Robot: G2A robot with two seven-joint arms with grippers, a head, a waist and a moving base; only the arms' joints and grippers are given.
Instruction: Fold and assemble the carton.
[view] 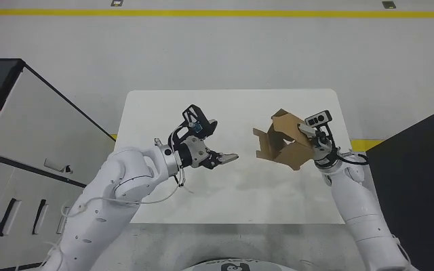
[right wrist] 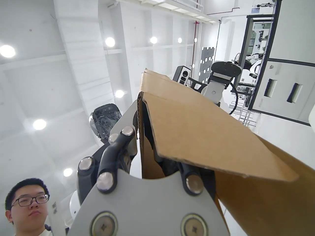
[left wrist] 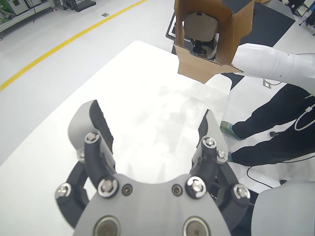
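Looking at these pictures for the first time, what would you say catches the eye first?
The brown carton stands out first: half-formed, flaps sticking out, held in the air over the right side of the white table by the right gripper, which is shut on one wall. Next comes the left gripper, open and empty above the middle of the table, pointing toward the carton.

Half-open brown carton (view: pixel 281 141), flaps splayed, aloft
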